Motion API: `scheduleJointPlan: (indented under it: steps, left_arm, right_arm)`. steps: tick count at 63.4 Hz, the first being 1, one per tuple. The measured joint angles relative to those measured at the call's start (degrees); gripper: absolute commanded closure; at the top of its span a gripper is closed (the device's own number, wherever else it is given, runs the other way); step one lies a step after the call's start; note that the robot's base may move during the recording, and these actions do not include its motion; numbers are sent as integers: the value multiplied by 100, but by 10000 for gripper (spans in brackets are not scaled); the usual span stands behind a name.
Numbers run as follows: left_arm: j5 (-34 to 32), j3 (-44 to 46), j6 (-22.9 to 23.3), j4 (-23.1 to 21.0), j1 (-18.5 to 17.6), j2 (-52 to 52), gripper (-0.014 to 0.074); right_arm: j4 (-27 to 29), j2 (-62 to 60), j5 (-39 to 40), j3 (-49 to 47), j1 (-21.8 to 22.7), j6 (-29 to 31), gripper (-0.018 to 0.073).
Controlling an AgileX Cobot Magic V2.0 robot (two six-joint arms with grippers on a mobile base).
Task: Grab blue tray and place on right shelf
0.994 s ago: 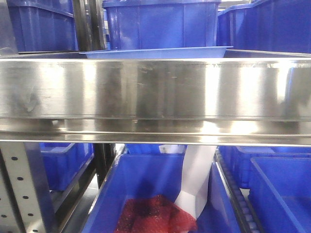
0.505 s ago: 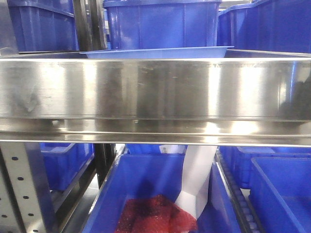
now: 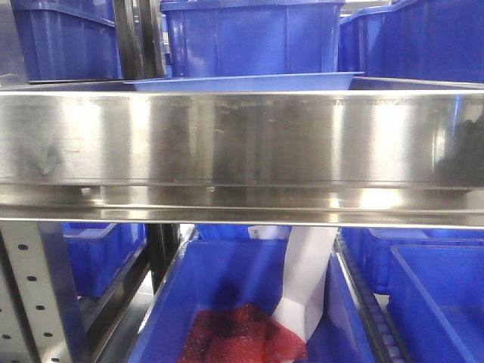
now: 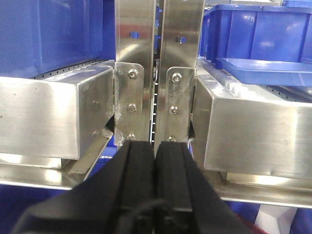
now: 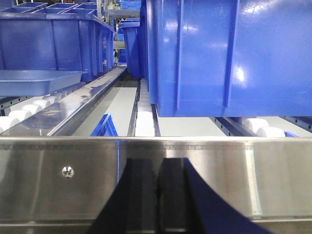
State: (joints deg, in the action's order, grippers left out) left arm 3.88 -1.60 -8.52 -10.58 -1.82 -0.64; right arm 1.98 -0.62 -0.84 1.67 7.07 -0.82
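Blue tray point(image 3: 242, 82) has barely moved on the right shelf point(image 3: 242, 140); both my jaws are clenched, holding nothing.

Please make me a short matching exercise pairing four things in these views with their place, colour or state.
Things:
1. blue tray
2. left gripper
3. red mesh
4. steel rail

Descriptions:
A. lying in a deep blue bin on the level below
B. shiny band across the whole front view
C. black fingers pressed together, holding nothing
D. resting on the shelf behind the rail, in front of a deep bin

Pairs: 1-D, 2-C, 3-A, 4-B
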Motion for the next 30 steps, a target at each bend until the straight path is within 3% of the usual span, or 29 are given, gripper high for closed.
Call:
scheduleJointPlan:
  steps: [30]
  left_arm:
    - [0, 0, 0, 0, 0, 0, 645]
  right_arm:
    - [0, 0, 8, 0, 0, 0, 508]
